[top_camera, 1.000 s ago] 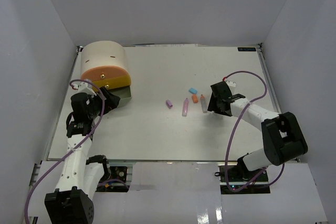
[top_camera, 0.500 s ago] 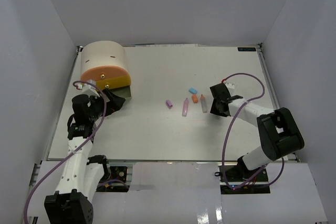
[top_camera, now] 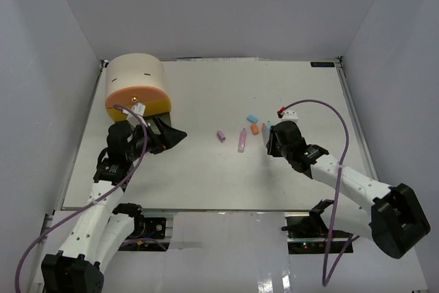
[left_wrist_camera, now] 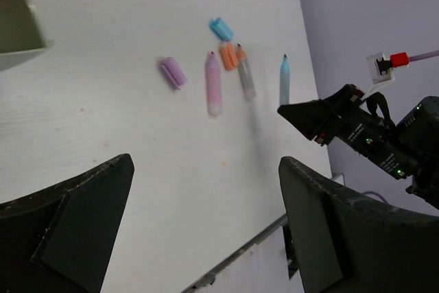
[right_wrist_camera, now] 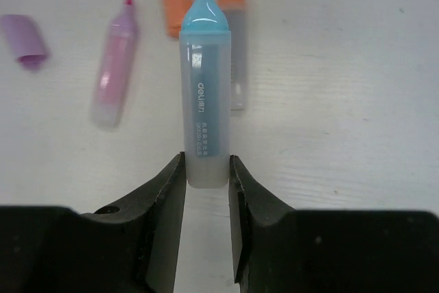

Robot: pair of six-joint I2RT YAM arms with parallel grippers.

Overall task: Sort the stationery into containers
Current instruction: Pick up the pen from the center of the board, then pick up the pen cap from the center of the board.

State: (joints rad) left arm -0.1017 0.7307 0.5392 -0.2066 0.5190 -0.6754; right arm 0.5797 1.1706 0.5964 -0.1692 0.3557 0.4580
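In the right wrist view my right gripper (right_wrist_camera: pixel 206 171) is shut on the rear end of a light-blue highlighter (right_wrist_camera: pixel 206 101), both jaws touching its barrel. The left wrist view shows this highlighter (left_wrist_camera: pixel 284 80) just off the table. On the table beside it lie a pink marker (top_camera: pixel 242 141), a grey pen with a bare orange tip, an orange cap (right_wrist_camera: pixel 235 53), a blue cap (top_camera: pixel 252 117) and a purple cap (top_camera: pixel 221 135). My left gripper (top_camera: pixel 170 135) hangs open and empty left of them. The beige cabinet (top_camera: pixel 135 77) with the drawers stands at the far left.
A corner of a grey-green drawer (left_wrist_camera: pixel 17 18) shows at the top left of the left wrist view. The table's near edge (left_wrist_camera: pixel 240 255) runs below the left fingers. The right arm's purple cable (top_camera: pixel 322 104) loops over the right side of the table.
My right gripper has closed on the light-blue highlighter, and its arm has swung higher and left. My left gripper has moved right, away from the cabinet, staying open.
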